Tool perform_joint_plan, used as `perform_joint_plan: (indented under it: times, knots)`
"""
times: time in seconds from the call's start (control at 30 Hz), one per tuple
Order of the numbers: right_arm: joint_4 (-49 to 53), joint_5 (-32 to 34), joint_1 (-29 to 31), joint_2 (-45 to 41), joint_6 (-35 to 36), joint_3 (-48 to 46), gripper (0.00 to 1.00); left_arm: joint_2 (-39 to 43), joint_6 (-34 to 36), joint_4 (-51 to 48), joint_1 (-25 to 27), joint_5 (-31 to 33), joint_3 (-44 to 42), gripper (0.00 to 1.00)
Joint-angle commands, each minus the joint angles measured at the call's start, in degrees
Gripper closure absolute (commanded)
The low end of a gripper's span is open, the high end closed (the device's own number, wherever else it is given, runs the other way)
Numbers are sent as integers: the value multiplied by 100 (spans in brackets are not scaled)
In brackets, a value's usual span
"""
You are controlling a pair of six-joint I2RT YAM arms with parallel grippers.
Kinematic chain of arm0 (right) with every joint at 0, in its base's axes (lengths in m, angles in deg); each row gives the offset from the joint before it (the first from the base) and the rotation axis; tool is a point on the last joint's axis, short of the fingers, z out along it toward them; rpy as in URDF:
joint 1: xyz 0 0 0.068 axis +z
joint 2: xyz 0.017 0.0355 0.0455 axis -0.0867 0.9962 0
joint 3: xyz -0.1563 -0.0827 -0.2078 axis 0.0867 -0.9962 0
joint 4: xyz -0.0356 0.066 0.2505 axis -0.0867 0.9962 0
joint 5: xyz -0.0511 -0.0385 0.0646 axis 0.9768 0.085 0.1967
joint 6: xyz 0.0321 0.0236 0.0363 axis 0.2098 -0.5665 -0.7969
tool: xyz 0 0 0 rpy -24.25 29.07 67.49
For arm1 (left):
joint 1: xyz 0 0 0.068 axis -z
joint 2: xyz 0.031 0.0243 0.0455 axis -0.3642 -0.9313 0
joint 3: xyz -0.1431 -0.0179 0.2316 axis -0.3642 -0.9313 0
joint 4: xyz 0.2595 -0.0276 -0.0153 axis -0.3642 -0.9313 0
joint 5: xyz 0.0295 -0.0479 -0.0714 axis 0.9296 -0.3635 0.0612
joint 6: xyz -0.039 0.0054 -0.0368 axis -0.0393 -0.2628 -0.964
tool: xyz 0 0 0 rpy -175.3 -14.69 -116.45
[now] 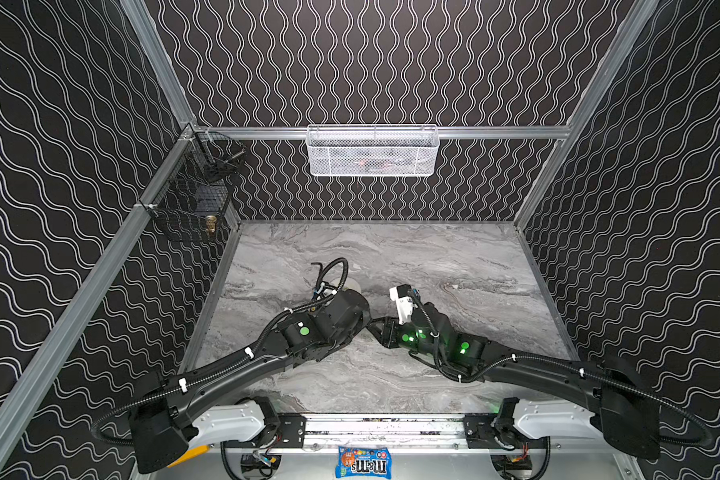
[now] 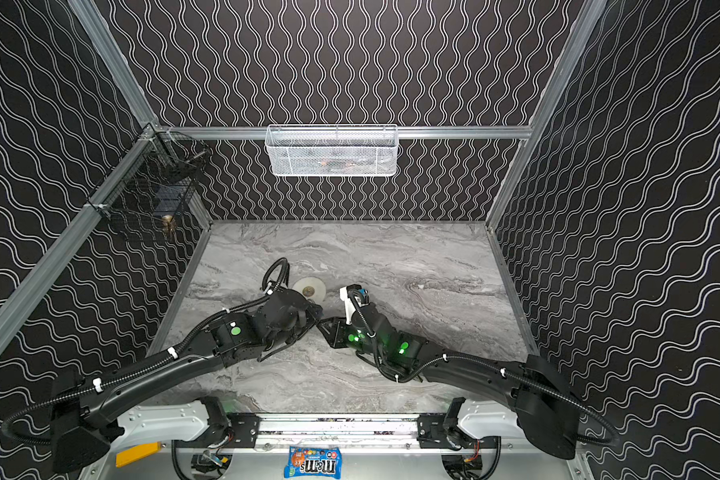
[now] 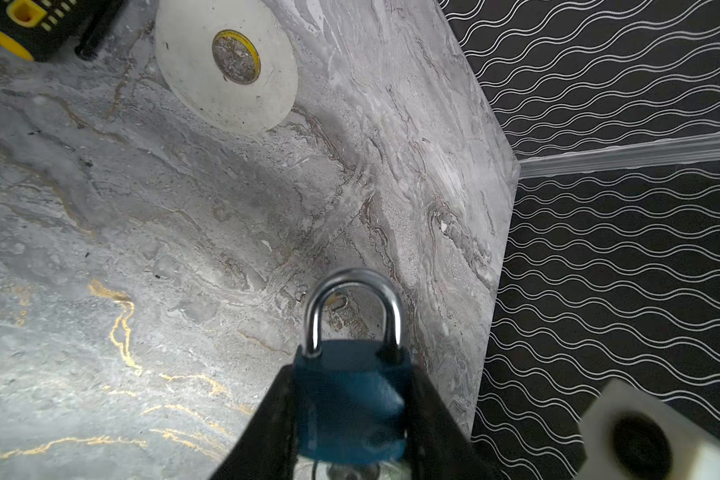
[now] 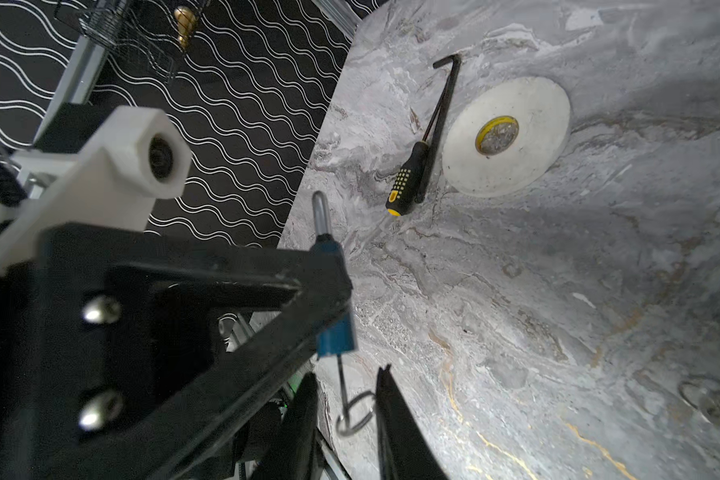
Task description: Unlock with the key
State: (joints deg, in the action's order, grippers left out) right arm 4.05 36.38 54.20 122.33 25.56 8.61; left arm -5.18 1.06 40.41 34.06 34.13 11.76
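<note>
One padlock [image 3: 350, 415] is sitting clamped in the left gripper [image 3: 351, 376], right gripper [image 4: 347, 372] gaping narrowly round one key [image 4: 341, 384]. One black basket [image 1: 184, 195] is holding something brass [image 1: 211, 223].

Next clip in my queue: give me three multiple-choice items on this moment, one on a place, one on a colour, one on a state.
1. Where is the key? A) stuck into the padlock B) on the tape roll C) in the white basket
2. What colour is the held padlock's body? A) red B) blue C) brass
3. How is the left pincer? A) open above the table B) shut on the padlock C) shut on the screwdriver
Answers: 1 A, its shaft leaves the padlock's underside; 2 B, blue in both wrist views; 3 B, it clamps the padlock's sides.
</note>
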Motion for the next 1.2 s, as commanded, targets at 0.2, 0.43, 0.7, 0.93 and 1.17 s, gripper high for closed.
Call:
perform_joint_plan:
  times: [0.2, 0.43, 0.7, 0.93, 1.17]
  knots:
    - [9, -238, -7, -557, 15, -148, 68, 207, 400, 12, 4, 440, -22, 100]
    - [-451, -650, -91, -434, -502, -182, 73, 224, 584, -92, 4, 479, 81, 100]
    - [-700, -509, -99, -165, -742, -139, 79, 236, 613, -44, 4, 469, 77, 100]
    - [-675, -400, -99, -19, -736, -78, 84, 260, 639, 9, 8, 463, 85, 100]
    - [-691, -257, -98, 26, -611, -51, 93, 146, 793, 19, 0, 353, 221, 100]
